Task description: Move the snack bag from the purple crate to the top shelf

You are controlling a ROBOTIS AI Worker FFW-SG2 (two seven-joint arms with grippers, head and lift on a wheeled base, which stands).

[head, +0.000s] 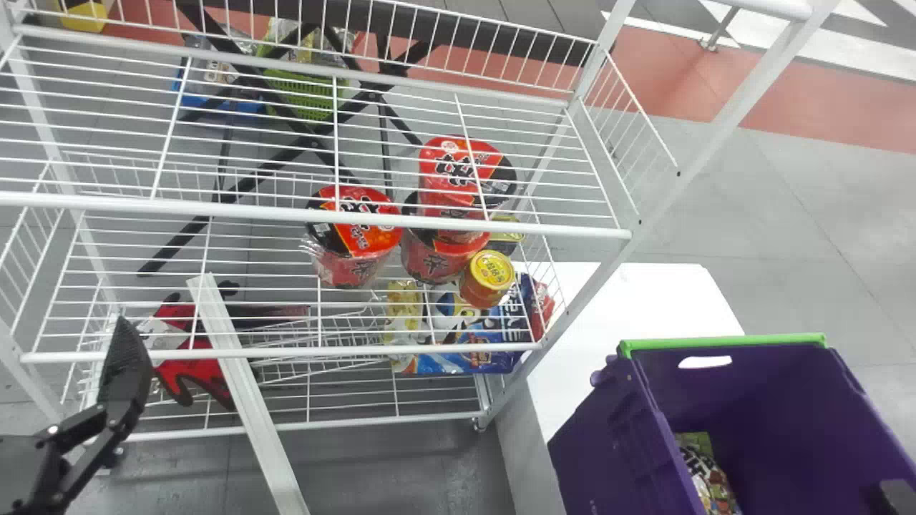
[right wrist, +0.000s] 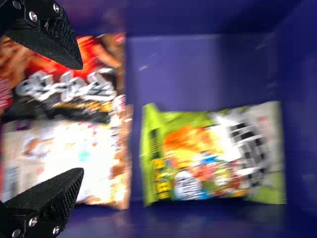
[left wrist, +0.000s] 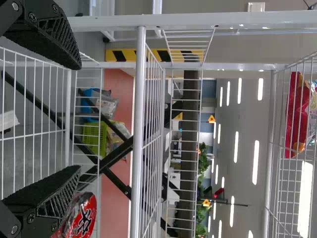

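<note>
The purple crate [head: 622,436] stands at the lower right of the head view, with a snack bag [head: 705,472] inside. Part of my right gripper [head: 898,493] shows at the crate's right side. In the right wrist view, this gripper [right wrist: 80,119] is open above the crate's contents; a green snack bag [right wrist: 213,153] lies flat beyond its fingertips, untouched. My left gripper [head: 125,372] is before the rack at the lower left; in the left wrist view it [left wrist: 79,116] stands open and empty. A high rack shelf [left wrist: 270,173] holds a red package [left wrist: 297,114].
Other bags [right wrist: 59,153] lie in the crate beside the green one. Red noodle cups [head: 358,229], a yellow-lidded cup [head: 490,275] and blue bags [head: 472,343] sit on the wire rack [head: 429,227]. A white table [head: 644,293] carries the crate; red gloves [head: 186,350] are at the rack's left.
</note>
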